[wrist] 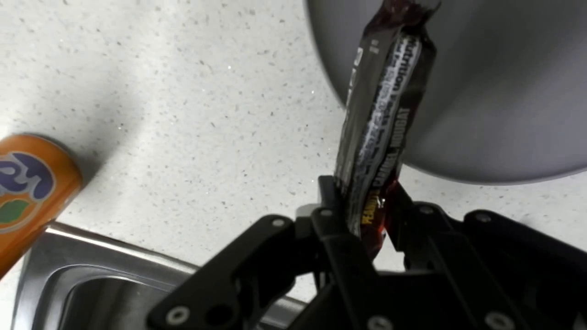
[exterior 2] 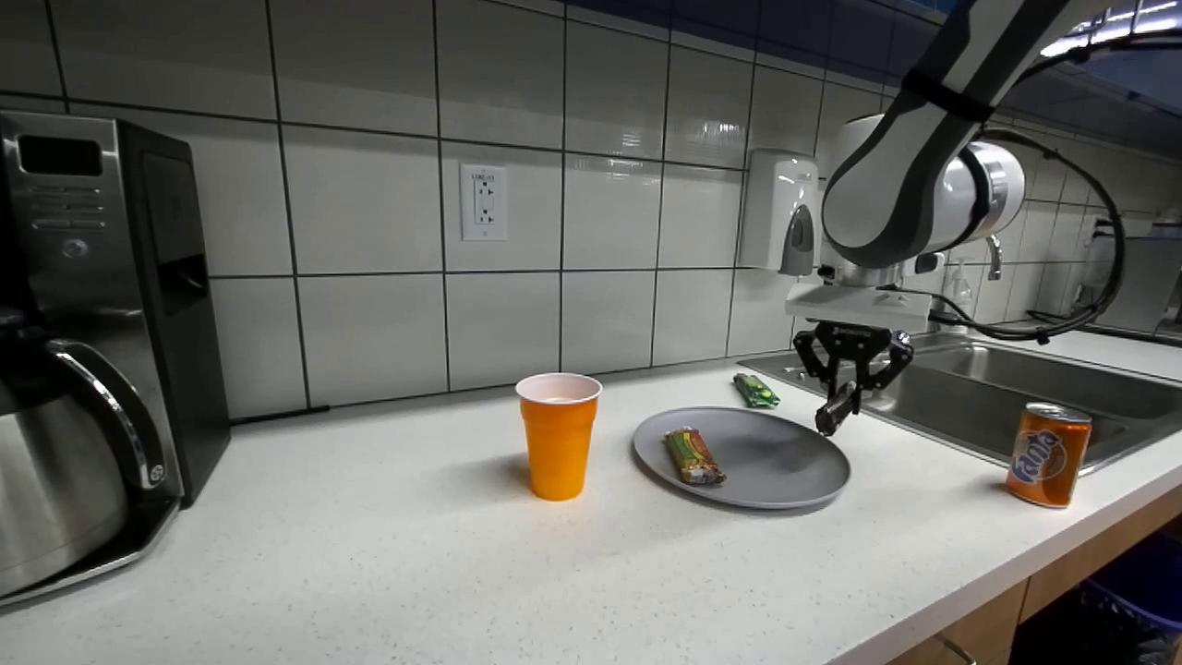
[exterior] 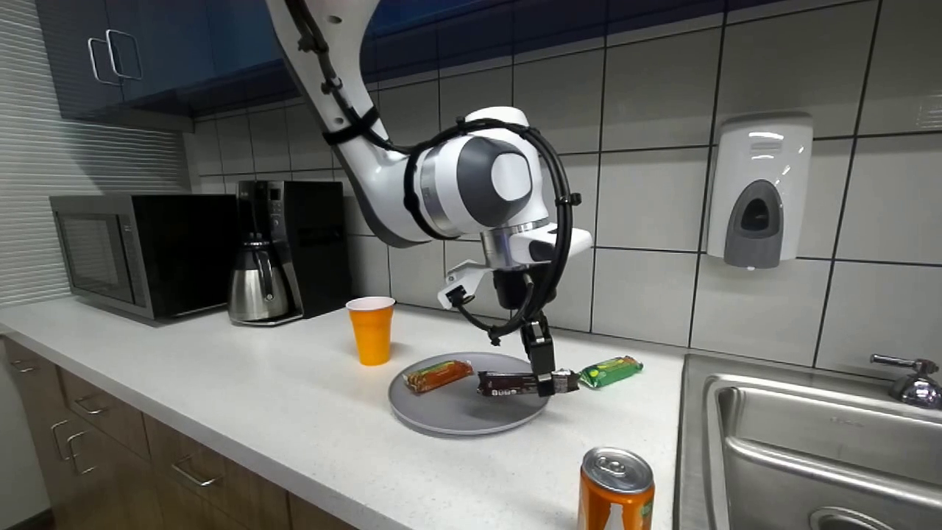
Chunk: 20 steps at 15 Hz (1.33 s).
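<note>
My gripper is shut on a dark brown wrapped bar, gripped near one end. In the wrist view, the bar sits between the fingers and points away over the rim of a grey plate. In an exterior view the bar is held up above the counter at the plate's edge. An orange-brown wrapped bar lies on the plate. A green wrapped bar lies on the counter beside the plate, near the wall; it is out of the wrist view.
An orange cup stands beside the plate. An orange can stands near the metal sink; the can also shows in the wrist view. A coffee maker and microwave stand farther along. A soap dispenser hangs on the wall.
</note>
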### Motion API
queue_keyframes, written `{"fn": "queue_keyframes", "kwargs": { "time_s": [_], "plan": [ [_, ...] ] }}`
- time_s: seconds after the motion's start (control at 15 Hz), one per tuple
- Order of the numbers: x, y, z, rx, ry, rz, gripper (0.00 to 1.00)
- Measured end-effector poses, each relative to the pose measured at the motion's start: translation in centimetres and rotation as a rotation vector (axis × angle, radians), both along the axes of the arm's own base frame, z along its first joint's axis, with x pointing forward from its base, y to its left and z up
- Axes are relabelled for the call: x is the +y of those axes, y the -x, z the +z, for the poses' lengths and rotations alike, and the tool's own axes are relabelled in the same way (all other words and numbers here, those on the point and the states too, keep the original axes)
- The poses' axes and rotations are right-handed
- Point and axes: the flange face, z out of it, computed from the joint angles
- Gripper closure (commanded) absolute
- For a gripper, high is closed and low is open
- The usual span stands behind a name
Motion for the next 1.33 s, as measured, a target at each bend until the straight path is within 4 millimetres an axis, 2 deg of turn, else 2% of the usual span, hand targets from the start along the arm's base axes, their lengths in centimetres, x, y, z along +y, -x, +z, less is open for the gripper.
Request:
{"fn": "queue_keyframes", "kwargs": {
  "time_s": [0.27, 0.53, 0.93, 1.33],
  "plan": [
    [3.0, 0.4, 1.7, 0.005, 0.029, 0.090, 0.93],
    [5.4, 0.9, 2.4, 0.054, 0.040, 0.159, 0.93],
    [9.0, 1.6, 1.9, 0.138, 0.034, 0.225, 0.93],
    [11.1, 1.6, 1.3, 0.194, 0.034, 0.280, 0.93]
  ]
}}
